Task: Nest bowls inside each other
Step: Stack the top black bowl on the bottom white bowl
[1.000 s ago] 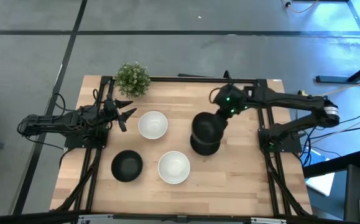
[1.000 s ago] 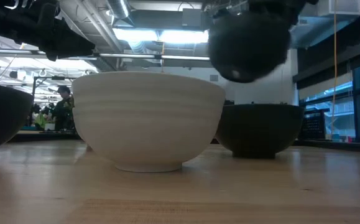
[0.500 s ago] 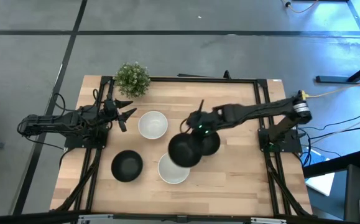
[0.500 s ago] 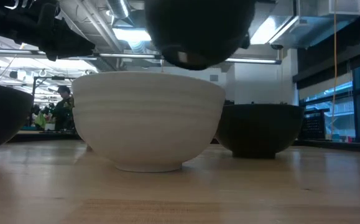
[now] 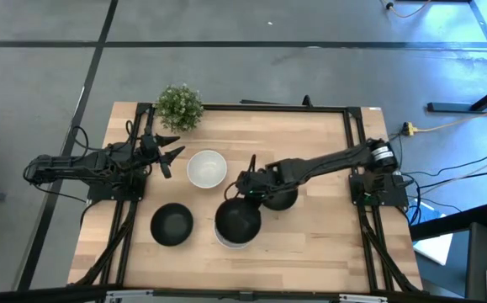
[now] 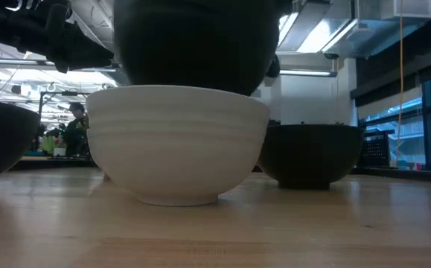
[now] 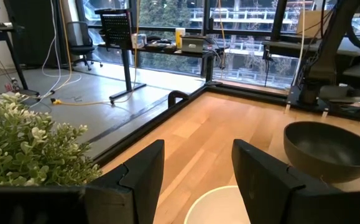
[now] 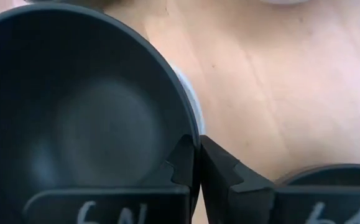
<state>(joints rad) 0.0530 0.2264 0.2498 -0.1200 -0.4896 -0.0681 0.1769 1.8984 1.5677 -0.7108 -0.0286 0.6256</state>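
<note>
The only writing that shows is on the right gripper [image 8: 196, 163], seen in the right wrist view: light, hand-drawn marks on the dark base of each finger. The mark on one finger [image 8: 114, 211] looks like "6N" or "61"; the mark on the other finger [image 8: 329, 214] looks like "6" followed by a stroke that is cut off at the picture's edge. Neither can be read for certain. No label, brand, number or sign can be read on the bowls, the table, the arms, or in the room behind in the other views.
</note>
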